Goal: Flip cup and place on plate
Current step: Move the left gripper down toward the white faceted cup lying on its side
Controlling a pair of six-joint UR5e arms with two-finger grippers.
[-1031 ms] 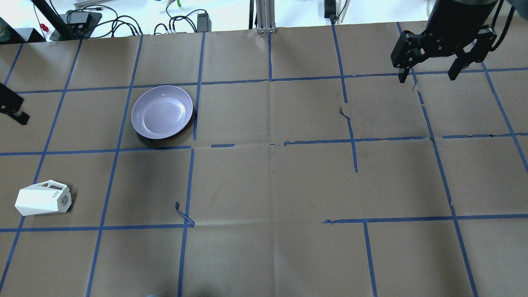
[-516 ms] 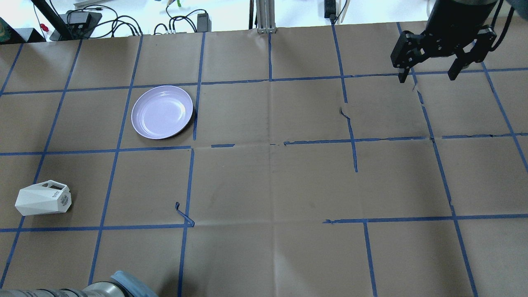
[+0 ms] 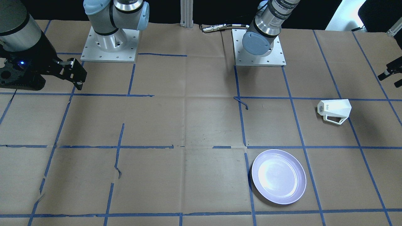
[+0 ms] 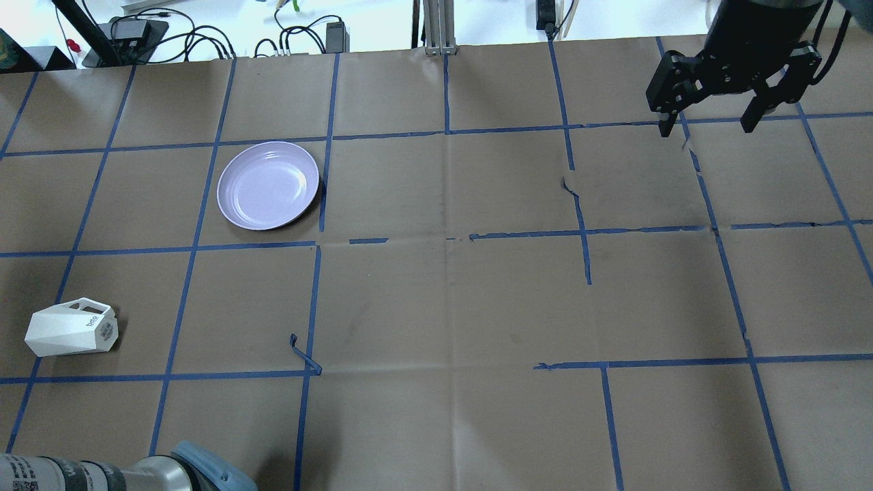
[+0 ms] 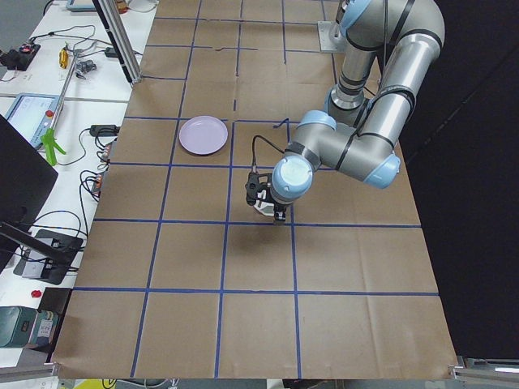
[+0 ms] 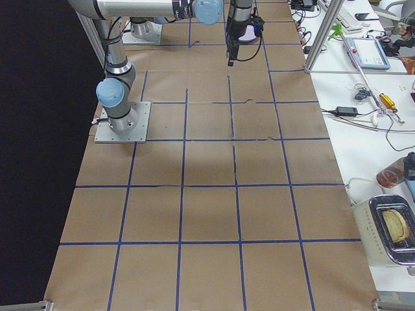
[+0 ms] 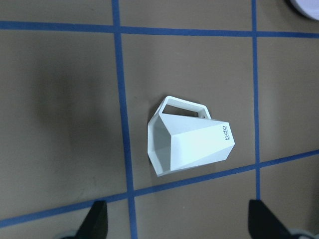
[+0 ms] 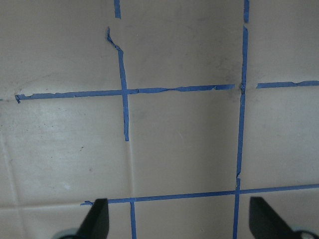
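The white faceted cup (image 4: 71, 328) lies on its side near the table's left edge, its handle flat toward the plate's side; it also shows in the front view (image 3: 334, 110) and the left wrist view (image 7: 191, 145). The pale lavender plate (image 4: 268, 185) sits empty farther out, also in the front view (image 3: 279, 176). My left gripper (image 7: 180, 223) is open and empty, high above the cup; it is outside the overhead view and shows at the front view's right edge (image 3: 389, 74). My right gripper (image 4: 709, 126) is open and empty at the far right, away from both.
Brown paper with a blue tape grid covers the table (image 4: 450, 300). My left arm's elbow (image 4: 198, 470) juts in at the overhead view's bottom left. Cables and power bricks (image 4: 204, 37) lie beyond the far edge.
My left gripper has gone out of the overhead view at the left edge, and my left arm's elbow has come in at the bottom left. Cup, plate and right arm have not moved.
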